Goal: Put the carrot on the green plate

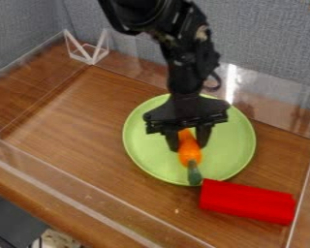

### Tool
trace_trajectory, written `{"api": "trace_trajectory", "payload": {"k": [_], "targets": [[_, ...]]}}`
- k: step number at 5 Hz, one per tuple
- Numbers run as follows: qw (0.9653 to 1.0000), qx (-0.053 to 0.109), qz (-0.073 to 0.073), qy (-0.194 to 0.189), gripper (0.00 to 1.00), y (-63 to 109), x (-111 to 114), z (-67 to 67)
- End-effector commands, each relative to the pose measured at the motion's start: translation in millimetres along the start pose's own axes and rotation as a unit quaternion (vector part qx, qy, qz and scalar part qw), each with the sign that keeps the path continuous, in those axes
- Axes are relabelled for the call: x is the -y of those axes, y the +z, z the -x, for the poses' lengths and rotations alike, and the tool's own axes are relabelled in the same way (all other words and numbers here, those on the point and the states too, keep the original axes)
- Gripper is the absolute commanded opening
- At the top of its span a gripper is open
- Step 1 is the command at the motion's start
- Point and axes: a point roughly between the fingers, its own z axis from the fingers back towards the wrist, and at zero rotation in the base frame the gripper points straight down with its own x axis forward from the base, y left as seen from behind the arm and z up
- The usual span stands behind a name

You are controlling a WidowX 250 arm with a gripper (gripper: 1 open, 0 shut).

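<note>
— Carrot (189, 152) position, what are you seeing?

— It is hanging nearly upright over the near right part of the green plate (150, 141), dark green stub pointing down toward the rim; whether the stub is touching the plate, I cannot tell.

— And the gripper (186, 136)?

— Its fingers are clamping the carrot's upper end, pointing steeply downward.

— Anything close by?

— A red block (248, 201) is lying on the wooden table (67, 107), just beside the plate's near right edge.

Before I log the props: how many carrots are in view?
1. The carrot hangs in the shut jaws over the green plate, its green stub near the rim by the red block. None seems hidden.
</note>
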Motion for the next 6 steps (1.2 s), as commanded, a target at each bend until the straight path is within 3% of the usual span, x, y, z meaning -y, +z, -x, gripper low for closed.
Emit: {"api": "trace_trajectory", "payload": {"k": [1,2,4,6], "targets": [[0.9987,0.035,0.015,0.035,0.0,10.2,9,-18.9],[0.997,0.054,0.007,0.054,0.0,10.1,12,-19.9],[0.9967,0.073,0.014,0.032,0.0,43.2,6,-42.8],[0.9973,0.07,0.016,0.014,0.0,37.4,7,-22.6]]}}
